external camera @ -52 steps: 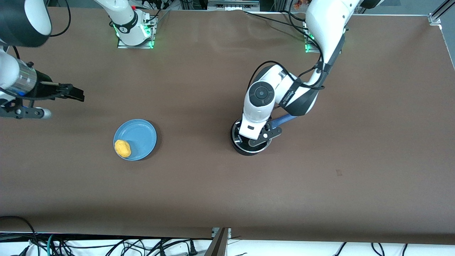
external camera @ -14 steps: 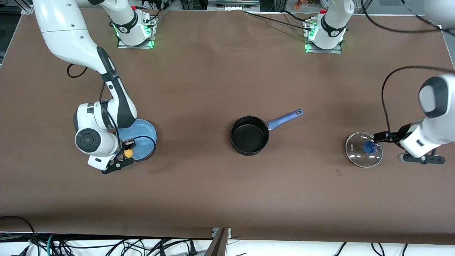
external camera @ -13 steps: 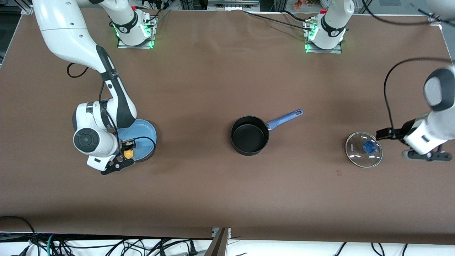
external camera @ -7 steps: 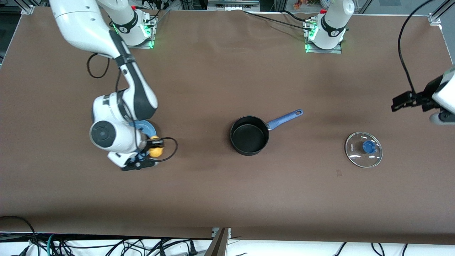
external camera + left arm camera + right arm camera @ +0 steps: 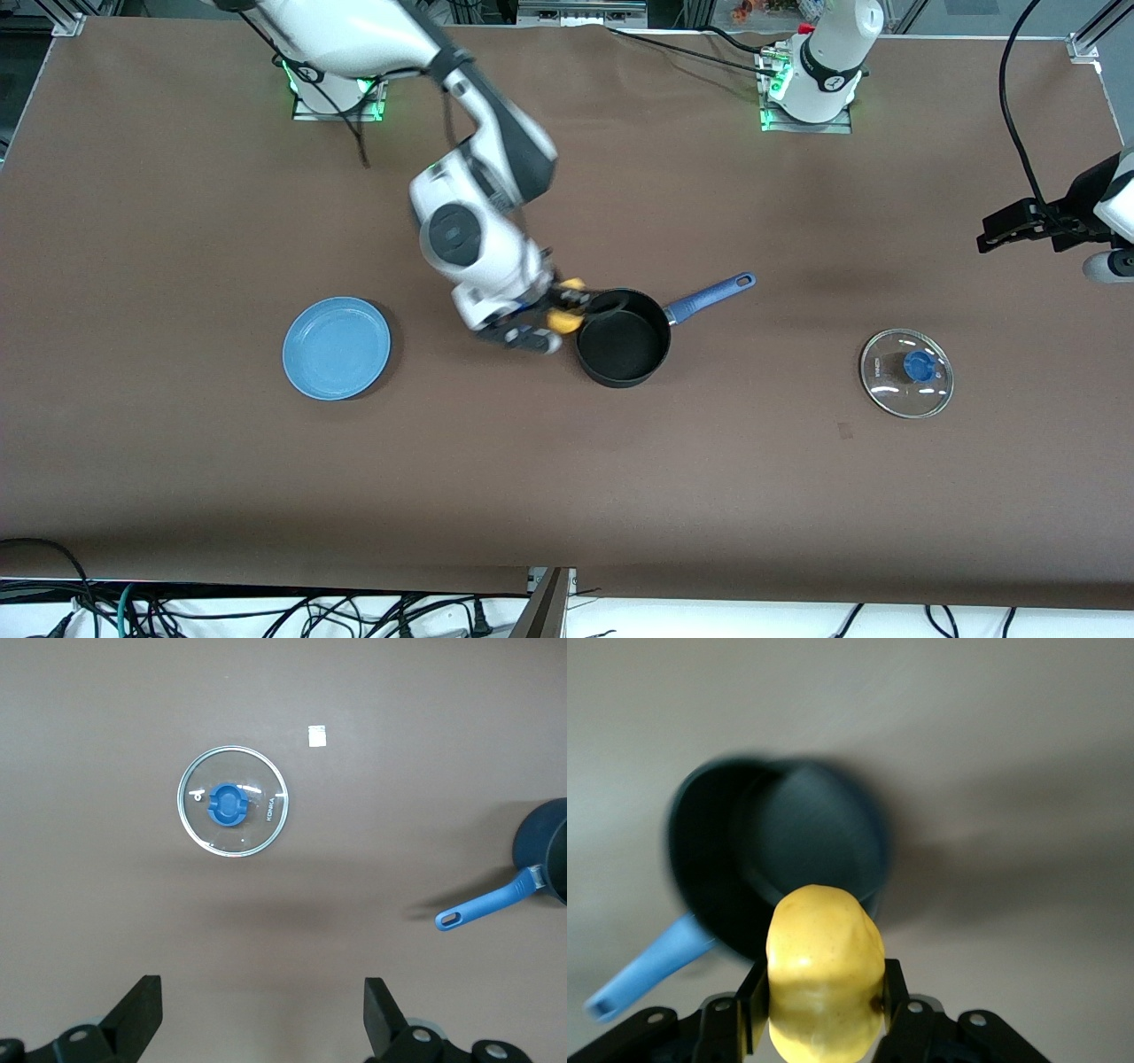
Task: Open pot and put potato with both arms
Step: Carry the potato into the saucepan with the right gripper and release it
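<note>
The black pot (image 5: 622, 338) with a long blue handle (image 5: 709, 297) stands open mid-table; it also shows in the right wrist view (image 5: 780, 859). My right gripper (image 5: 567, 306) is shut on the yellow potato (image 5: 565, 308) and holds it in the air by the pot's rim; the potato (image 5: 824, 970) sits between the fingers. The glass lid (image 5: 906, 372) with its blue knob lies flat on the table toward the left arm's end, seen also in the left wrist view (image 5: 233, 800). My left gripper (image 5: 1019, 226) is open and empty, up in the air above that end of the table.
An empty flat blue plate (image 5: 337, 347) lies toward the right arm's end. A small pale mark (image 5: 316, 735) is on the brown table near the lid. The arm bases stand along the table's top edge.
My right gripper has lifted the potato off the blue plate and carried it across to the pot's rim. My left gripper has risen away from the lid, which stays on the table.
</note>
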`<state>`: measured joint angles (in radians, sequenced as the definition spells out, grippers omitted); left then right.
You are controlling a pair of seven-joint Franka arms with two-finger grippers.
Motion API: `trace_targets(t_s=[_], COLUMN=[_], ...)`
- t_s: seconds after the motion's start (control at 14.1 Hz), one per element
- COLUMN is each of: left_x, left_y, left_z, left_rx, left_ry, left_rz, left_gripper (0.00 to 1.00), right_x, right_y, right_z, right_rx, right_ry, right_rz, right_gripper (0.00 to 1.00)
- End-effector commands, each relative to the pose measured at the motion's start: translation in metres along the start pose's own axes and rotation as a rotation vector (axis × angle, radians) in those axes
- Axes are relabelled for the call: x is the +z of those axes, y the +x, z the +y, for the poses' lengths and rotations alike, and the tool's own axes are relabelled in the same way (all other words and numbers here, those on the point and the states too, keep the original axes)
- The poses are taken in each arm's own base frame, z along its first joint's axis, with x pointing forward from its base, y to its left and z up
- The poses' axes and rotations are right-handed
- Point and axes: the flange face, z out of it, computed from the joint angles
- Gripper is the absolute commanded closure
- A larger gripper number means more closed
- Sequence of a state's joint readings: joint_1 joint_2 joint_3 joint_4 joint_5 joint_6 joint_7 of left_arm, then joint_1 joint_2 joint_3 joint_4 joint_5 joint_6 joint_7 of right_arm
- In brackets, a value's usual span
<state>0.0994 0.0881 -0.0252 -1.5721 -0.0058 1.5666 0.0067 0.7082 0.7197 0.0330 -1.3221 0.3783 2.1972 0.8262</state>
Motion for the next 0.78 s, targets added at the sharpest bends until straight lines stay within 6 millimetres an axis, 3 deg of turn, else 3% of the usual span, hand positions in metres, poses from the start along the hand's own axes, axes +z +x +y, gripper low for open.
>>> trace_targets(t_s=[0.0, 0.07, 0.14, 0.21, 0.36, 0.5, 0.71], left_x=[-0.004, -0.004, -0.003, -0.004, -0.004, -0.003, -0.003], left_y=[0.008, 0.009, 0.009, 0.009, 0.009, 0.009, 0.009], left_z=[-0.002, -0.001, 0.000, 0.001, 0.005, 0.006, 0.004], left_rx=[-0.005, -0.003, 0.000, 0.003, 0.008, 0.009, 0.006], left_ry=[-0.004, -0.004, -0.006, -0.006, -0.005, -0.010, -0.013], left_rz=[0.003, 0.005, 0.002, 0.005, 0.005, 0.002, 0.002], left_gripper=[0.00, 0.00, 0.00, 0.00, 0.00, 0.00, 0.00], right_x=[0.021, 0.026, 0.030, 0.031, 0.019, 0.001, -0.064], right_y=[-0.013, -0.009, -0.007, -0.006, 0.002, 0.023, 0.054], right_z=[-0.021, -0.020, -0.019, -0.019, -0.016, -0.004, 0.021], right_rx=[0.087, 0.099, 0.106, 0.103, 0.098, 0.099, -0.037], right_ry=[0.081, 0.098, 0.103, 0.106, 0.102, 0.078, -0.066], right_rz=[0.024, 0.039, 0.045, 0.050, 0.062, 0.099, 0.217], right_gripper=[0.90, 0.65, 0.15, 0.00, 0.00, 0.00, 0.00])
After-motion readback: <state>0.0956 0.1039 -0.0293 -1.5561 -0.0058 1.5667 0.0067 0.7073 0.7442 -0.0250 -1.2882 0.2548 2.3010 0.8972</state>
